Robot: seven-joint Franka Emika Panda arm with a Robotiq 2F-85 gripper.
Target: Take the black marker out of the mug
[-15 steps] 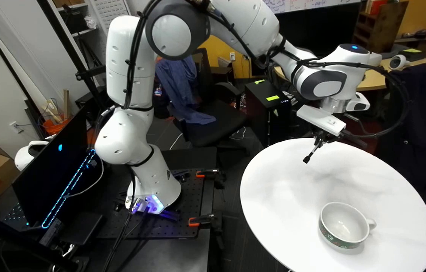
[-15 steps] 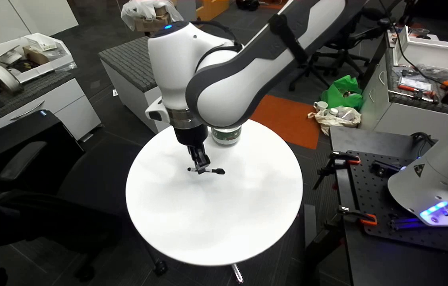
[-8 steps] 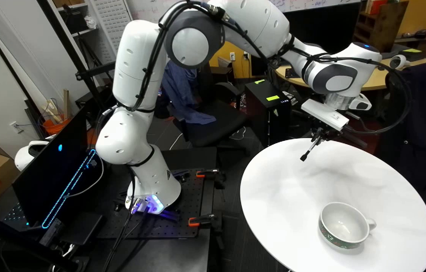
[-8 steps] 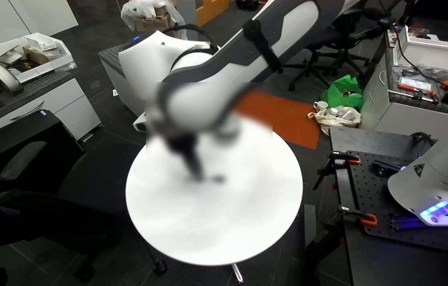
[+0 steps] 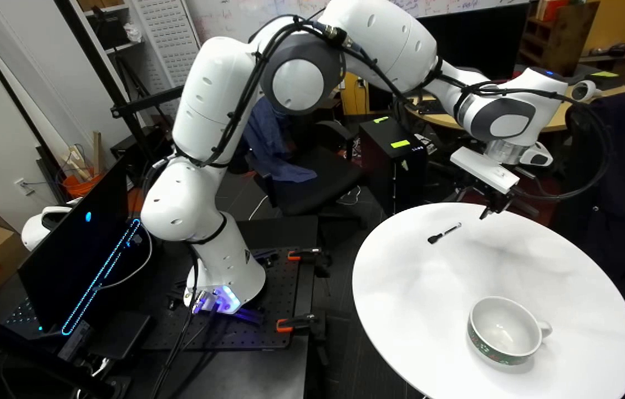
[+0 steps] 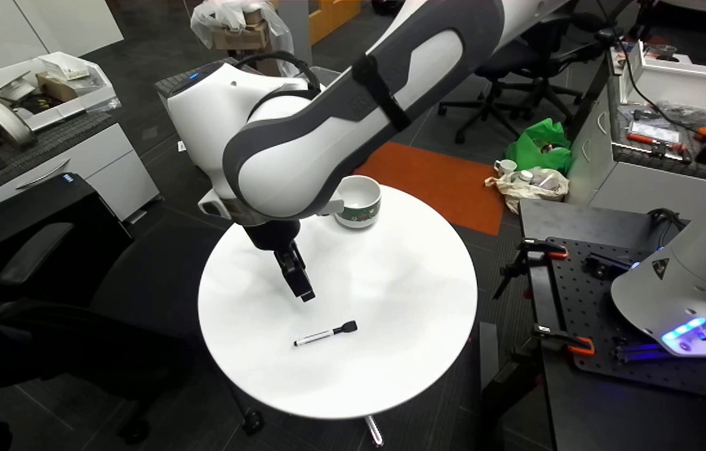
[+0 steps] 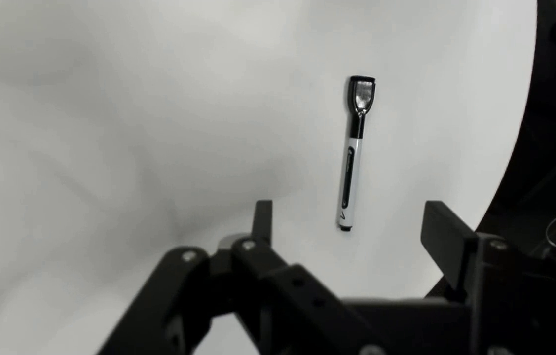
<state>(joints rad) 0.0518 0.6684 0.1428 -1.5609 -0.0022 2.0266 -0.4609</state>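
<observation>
The black marker (image 7: 352, 167), with a white barrel and a wide black cap, lies flat on the round white table (image 6: 384, 376). In the wrist view its plain end reaches between the widely parted fingers (image 7: 448, 246) of my gripper (image 7: 348, 209); neither finger touches it. Seen in an exterior view, the gripper (image 6: 307, 295) hangs above the tabletop, apart from the marker (image 6: 325, 334). The mug (image 5: 491, 350), white with a green patterned band, stands upright on the same table, away from the marker. Its visible inside holds nothing. The mug is outside the wrist view.
The table's rim (image 7: 519, 128) curves close to the marker on one side in the wrist view. A dark chair (image 6: 140, 275) stands against the table. Clamps (image 5: 301, 321) hold the base plate on the robot's black bench (image 5: 268, 366).
The marker was held in the gripper and has come down onto the table. The fingers have parted, and the gripper now stands above and away from it. The mug has not moved.
</observation>
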